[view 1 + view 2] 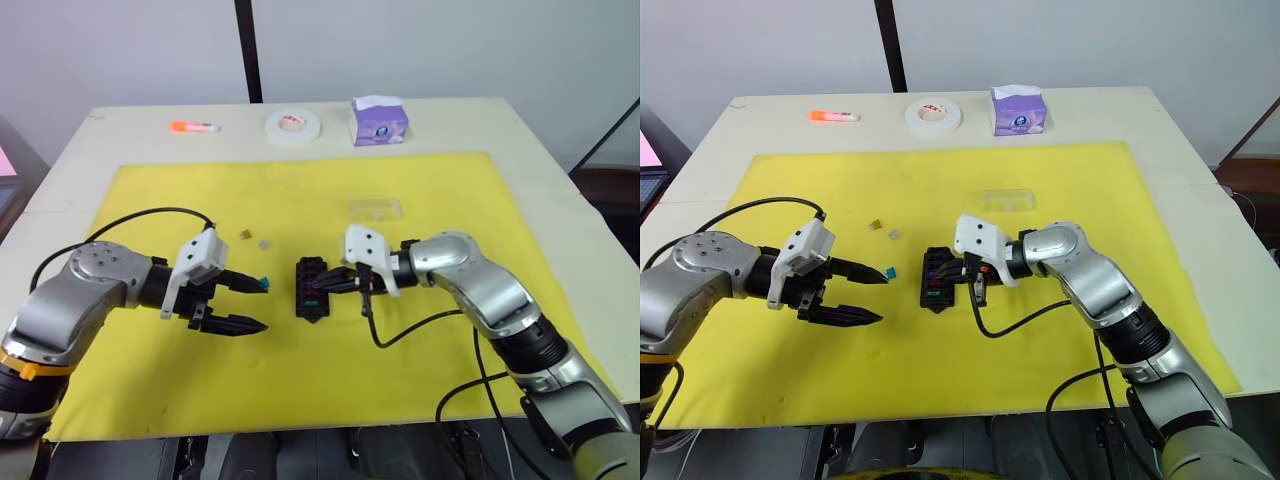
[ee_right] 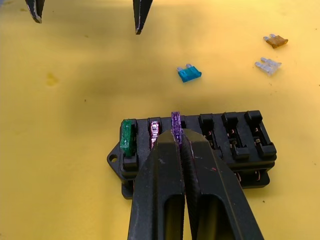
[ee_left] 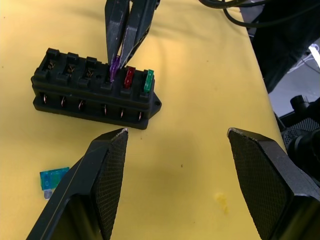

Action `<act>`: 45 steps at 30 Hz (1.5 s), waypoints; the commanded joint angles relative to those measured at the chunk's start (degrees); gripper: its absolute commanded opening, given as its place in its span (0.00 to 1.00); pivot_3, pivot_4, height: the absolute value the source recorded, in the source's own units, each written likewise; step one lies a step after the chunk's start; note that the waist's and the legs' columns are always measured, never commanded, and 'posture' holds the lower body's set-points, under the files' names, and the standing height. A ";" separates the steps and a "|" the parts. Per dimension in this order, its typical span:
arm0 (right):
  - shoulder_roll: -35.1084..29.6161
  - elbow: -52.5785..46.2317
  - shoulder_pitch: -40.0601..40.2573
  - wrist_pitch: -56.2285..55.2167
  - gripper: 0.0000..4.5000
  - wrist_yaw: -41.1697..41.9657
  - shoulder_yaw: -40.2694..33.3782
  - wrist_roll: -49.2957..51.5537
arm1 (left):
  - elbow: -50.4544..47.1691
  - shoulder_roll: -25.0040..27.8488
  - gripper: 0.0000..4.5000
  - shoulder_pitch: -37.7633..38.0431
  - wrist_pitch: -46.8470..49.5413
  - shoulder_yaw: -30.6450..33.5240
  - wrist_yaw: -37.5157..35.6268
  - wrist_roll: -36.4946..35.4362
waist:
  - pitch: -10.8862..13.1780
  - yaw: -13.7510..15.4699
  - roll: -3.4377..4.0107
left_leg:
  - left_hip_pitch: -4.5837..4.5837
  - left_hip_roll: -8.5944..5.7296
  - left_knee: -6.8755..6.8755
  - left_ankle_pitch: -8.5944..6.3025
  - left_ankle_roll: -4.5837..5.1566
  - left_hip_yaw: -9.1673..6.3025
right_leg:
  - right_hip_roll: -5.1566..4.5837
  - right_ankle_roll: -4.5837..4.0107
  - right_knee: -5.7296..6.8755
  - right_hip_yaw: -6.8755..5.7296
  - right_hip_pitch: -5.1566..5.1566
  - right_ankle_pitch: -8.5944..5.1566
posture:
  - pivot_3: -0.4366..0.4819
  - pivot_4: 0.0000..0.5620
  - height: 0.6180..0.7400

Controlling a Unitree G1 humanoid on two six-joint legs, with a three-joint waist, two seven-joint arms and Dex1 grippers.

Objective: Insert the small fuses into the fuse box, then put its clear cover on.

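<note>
The black fuse box (image 1: pixel 311 288) lies mid-mat on the yellow mat. A green fuse (image 2: pixel 128 137) and a red fuse (image 2: pixel 154 132) stand in the two slots at one end. My right gripper (image 2: pixel 181 137) is shut on a purple fuse (image 2: pixel 176 125), holding it upright in the slot beside the red one. My left gripper (image 1: pixel 266 305) hovers open just left of the box, holding nothing. A teal fuse (image 1: pixel 265 281) lies on the mat by its upper fingertip. An amber fuse (image 1: pixel 244 234) and a pale grey fuse (image 1: pixel 264 242) lie farther back. The clear cover (image 1: pixel 375 209) rests behind the right gripper.
A white tape roll (image 1: pixel 293 125), a purple tissue pack (image 1: pixel 379 121) and an orange marker (image 1: pixel 195 127) sit along the table's far edge, off the yellow mat (image 1: pixel 300 380). A black cable (image 1: pixel 400 335) loops over the mat beneath the right wrist.
</note>
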 commanded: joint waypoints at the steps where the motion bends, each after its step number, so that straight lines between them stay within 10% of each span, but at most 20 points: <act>1: 0.25 -2.08 -0.80 0.60 0.00 0.69 -1.94 1.51 | -0.68 0.03 0.74 -0.65 -0.40 0.36 -0.12 -0.10 | 0.00 0.01 0.00 | 0.00 0.00 0.00 0.00 0.00 0.00 | 0.00 0.00 0.00 0.00 0.00 0.00 | 0.48 0.27 1.00; 45: 1.05 -1.29 -2.24 2.16 0.00 0.40 -2.47 -0.43 | -0.65 -0.64 0.74 -0.01 -0.13 0.43 0.73 -0.31 | 0.00 0.01 0.00 | 0.30 0.00 0.05 0.00 0.00 -0.01 | 0.00 0.01 0.01 0.00 0.31 0.00 | 0.48 0.27 1.00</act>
